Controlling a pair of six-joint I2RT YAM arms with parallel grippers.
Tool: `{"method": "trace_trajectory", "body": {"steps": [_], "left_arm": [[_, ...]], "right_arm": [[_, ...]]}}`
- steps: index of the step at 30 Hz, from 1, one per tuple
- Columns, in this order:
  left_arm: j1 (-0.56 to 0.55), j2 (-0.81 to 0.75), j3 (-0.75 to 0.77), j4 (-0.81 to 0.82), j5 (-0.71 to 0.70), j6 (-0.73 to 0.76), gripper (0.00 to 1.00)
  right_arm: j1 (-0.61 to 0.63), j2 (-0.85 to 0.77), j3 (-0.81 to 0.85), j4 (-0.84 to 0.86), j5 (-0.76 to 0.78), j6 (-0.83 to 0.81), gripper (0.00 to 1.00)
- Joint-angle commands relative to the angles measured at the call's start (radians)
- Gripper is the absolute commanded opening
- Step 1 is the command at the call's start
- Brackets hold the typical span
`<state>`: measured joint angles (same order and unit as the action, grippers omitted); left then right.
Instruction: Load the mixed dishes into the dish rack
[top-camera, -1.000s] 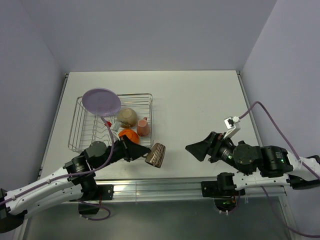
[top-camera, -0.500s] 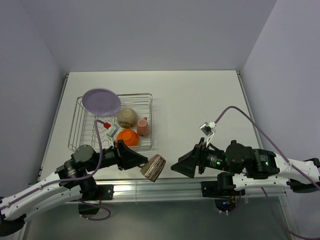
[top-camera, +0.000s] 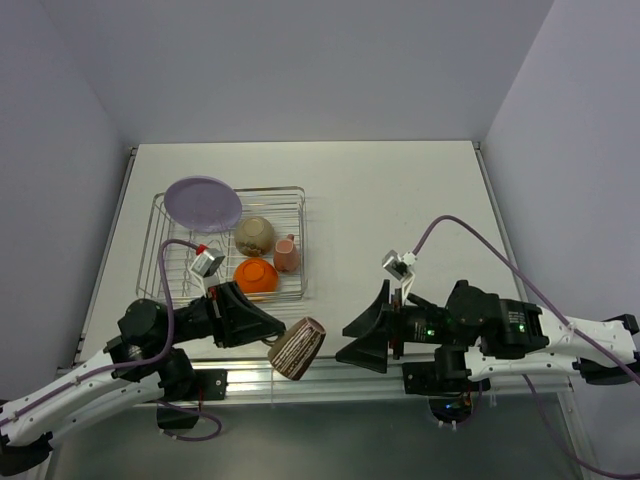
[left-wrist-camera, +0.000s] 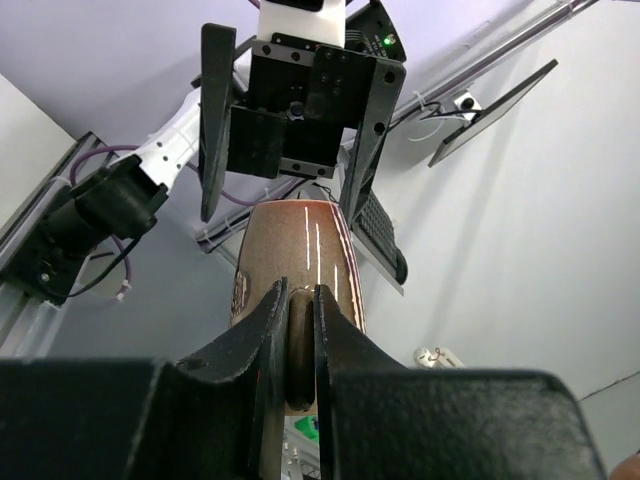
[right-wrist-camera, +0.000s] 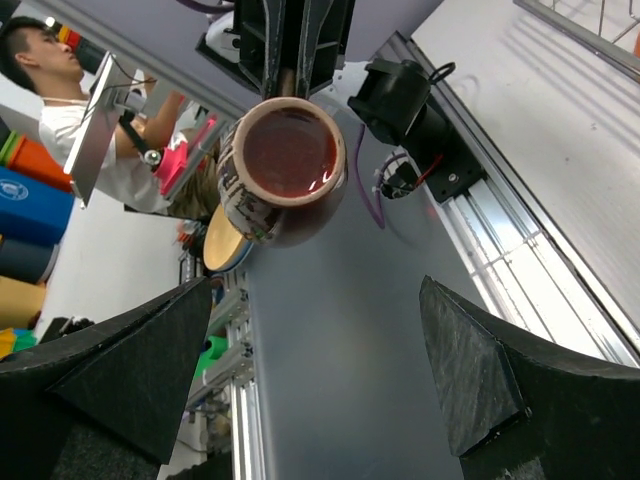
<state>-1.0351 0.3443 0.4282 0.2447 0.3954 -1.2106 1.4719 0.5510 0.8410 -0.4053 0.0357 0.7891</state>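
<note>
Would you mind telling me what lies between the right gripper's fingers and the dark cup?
Nothing: the gap between the right gripper and the dark cup is bare in both the top and right wrist views.

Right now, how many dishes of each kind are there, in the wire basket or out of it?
Plates: 1, lilac plate
Bowls: 2, beige bowl, orange bowl
Cups: 2, pink cup, dark cup
Total: 5

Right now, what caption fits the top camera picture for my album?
The left gripper holds the small dark cup toward the open right gripper, near the dish rack.
</note>
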Motion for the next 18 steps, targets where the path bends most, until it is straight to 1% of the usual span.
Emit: {"method": "trace_trajectory", "body": {"steps": [1,7,11,16,18], "left_arm": [[0.001,-0.018,-0.006,0.103,0.02,-0.041,0.0],[0.001,-0.01,-0.016,0.126,0.028,-0.043,0.0],[0.001,-0.005,-0.017,0.139,0.036,-0.046,0.0],[0.0,-0.001,-0.025,0.148,0.048,-0.041,0.0],[0.0,-0.001,-0.029,0.16,0.056,-0.041,0.0]], "right_arm": [[-0.005,0.047,0.009,0.069,-0.031,-0.037,0.92],[-0.009,0.116,0.036,0.126,-0.057,-0.042,0.91],[-0.018,0.171,0.061,0.16,-0.082,-0.045,0.88],[-0.03,0.187,0.064,0.223,-0.126,-0.042,0.85],[-0.036,0.182,0.05,0.256,-0.174,-0.036,0.84]]}}
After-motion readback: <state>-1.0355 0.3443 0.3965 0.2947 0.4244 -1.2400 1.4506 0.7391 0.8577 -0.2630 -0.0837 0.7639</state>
